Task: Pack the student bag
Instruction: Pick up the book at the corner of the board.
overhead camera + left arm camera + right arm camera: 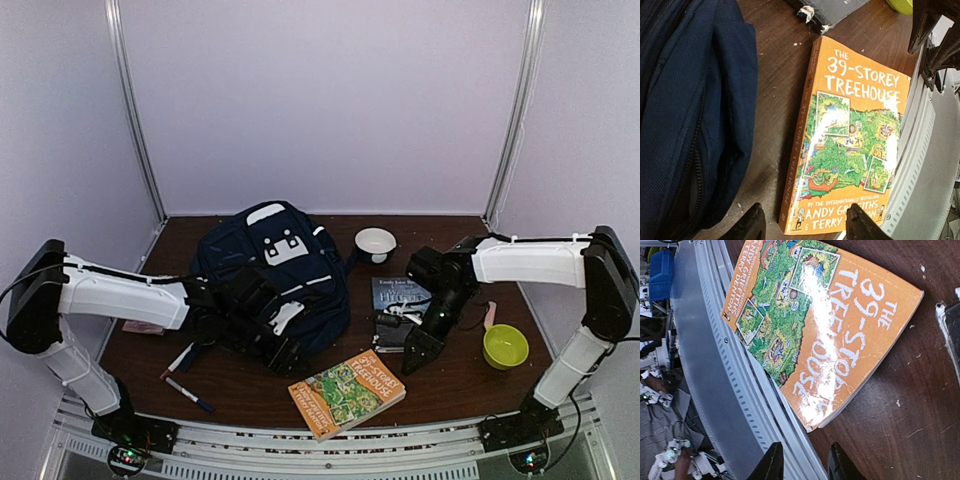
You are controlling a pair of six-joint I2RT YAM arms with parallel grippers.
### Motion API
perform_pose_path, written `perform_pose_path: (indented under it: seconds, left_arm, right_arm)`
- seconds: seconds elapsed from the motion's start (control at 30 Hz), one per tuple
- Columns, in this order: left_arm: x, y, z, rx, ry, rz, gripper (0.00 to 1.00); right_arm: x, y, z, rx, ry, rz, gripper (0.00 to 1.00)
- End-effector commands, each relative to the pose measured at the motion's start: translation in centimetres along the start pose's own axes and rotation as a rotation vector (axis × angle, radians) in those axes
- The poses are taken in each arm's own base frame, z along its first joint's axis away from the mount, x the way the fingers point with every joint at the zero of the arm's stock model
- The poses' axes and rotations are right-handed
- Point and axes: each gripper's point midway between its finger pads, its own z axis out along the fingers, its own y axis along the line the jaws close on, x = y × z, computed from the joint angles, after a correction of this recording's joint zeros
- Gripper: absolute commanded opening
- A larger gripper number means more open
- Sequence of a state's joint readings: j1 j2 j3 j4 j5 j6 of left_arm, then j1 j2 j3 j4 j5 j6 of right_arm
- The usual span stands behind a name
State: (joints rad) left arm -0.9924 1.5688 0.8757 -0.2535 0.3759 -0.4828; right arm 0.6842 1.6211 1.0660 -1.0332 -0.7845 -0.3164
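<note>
The student bag (270, 270), navy with white patches, lies mid-table; its dark fabric and zipper fill the left of the left wrist view (690, 110). An orange book, "The 39-Storey Treehouse" (346, 392), lies flat by the front edge, just right of the bag (850, 140). My left gripper (287, 357) hovers at the bag's near right corner, open (807, 225), its fingertips straddling the book's bottom end from above. My right gripper (420, 350) hangs right of the book, open (805, 462) and empty, over the table beside the book's corner (825, 325).
A dark book (400, 295) lies under the right arm. A white bowl (375, 243) stands behind, a green bowl (505, 346) at the right. Pens (187, 385) lie front left. The metal rail (730, 390) borders the front edge.
</note>
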Motion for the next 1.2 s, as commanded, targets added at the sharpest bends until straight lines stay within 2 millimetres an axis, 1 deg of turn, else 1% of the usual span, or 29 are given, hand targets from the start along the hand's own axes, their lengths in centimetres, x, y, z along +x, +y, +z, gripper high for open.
perform_pose_path:
  seconds: [0.0, 0.1, 0.3, 0.43, 0.53, 0.7, 1.17]
  left_arm:
    - [-2.3, -0.6, 0.0, -0.003, -0.060, 0.019, 0.56]
    - [-2.5, -0.8, 0.4, -0.004, -0.061, 0.025, 0.56]
    - [-2.0, -1.7, 1.6, 0.012, -0.026, 0.044, 0.54]
    - [-1.6, -2.0, 1.7, 0.016, -0.007, 0.051, 0.49]
    - [-1.5, -2.0, 1.7, 0.014, -0.001, 0.055, 0.47]
    - [-1.5, -1.8, 1.7, 0.002, -0.002, 0.054, 0.49]
    - [-1.2, -1.3, 2.0, -0.013, 0.008, 0.054, 0.50]
  right_arm:
    - [0.3, 1.1, 0.2, -0.140, -0.012, 0.115, 0.31]
    - [0.4, 0.9, 0.6, -0.155, -0.003, 0.136, 0.31]
    - [0.7, 0.2, 1.8, -0.183, 0.036, 0.191, 0.31]
    - [0.9, -0.8, 2.3, -0.145, 0.040, 0.221, 0.30]
    - [1.0, -0.9, 2.5, -0.152, 0.048, 0.231, 0.29]
    - [1.1, -0.6, 2.8, -0.189, 0.055, 0.245, 0.26]
    - [1.4, -0.5, 3.5, -0.236, 0.082, 0.292, 0.23]
